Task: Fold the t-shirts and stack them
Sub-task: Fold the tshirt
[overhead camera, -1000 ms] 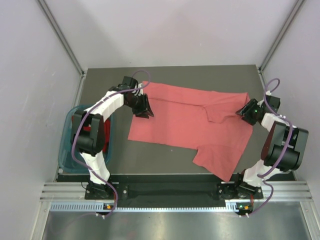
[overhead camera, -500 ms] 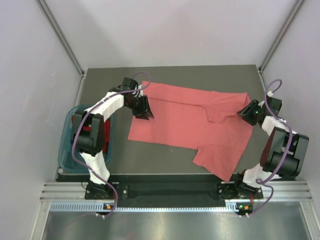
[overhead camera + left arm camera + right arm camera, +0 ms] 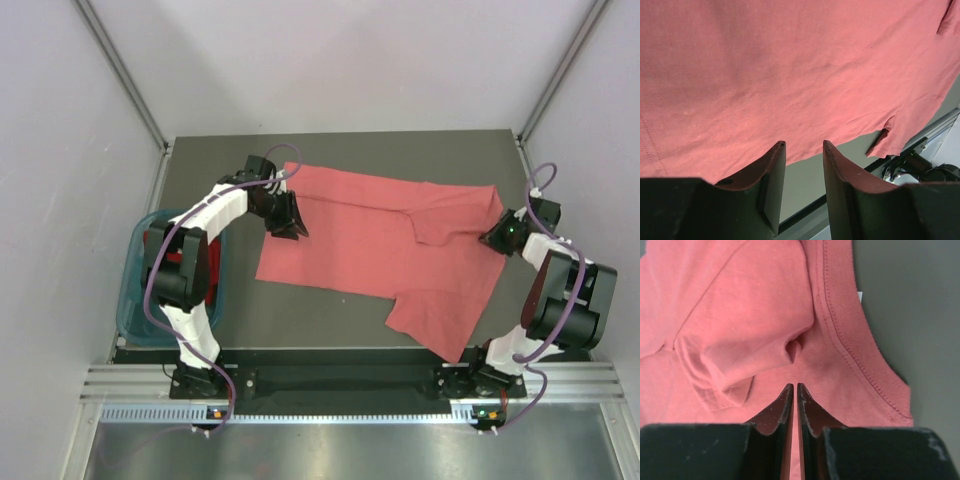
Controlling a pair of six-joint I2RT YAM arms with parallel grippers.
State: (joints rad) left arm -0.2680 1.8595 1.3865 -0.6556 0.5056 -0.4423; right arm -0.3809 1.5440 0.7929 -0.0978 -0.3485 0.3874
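Right pincer [image 3: 794, 386] now shut but empty above t-shirt [image 3: 740, 315]

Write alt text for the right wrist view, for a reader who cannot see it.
The right gripper, its dark fingers closed to a sliver, is empty just short of a puckered fold of a salmon-pink t-shirt beside its ribbed collar. Bare grey table shows at the right.
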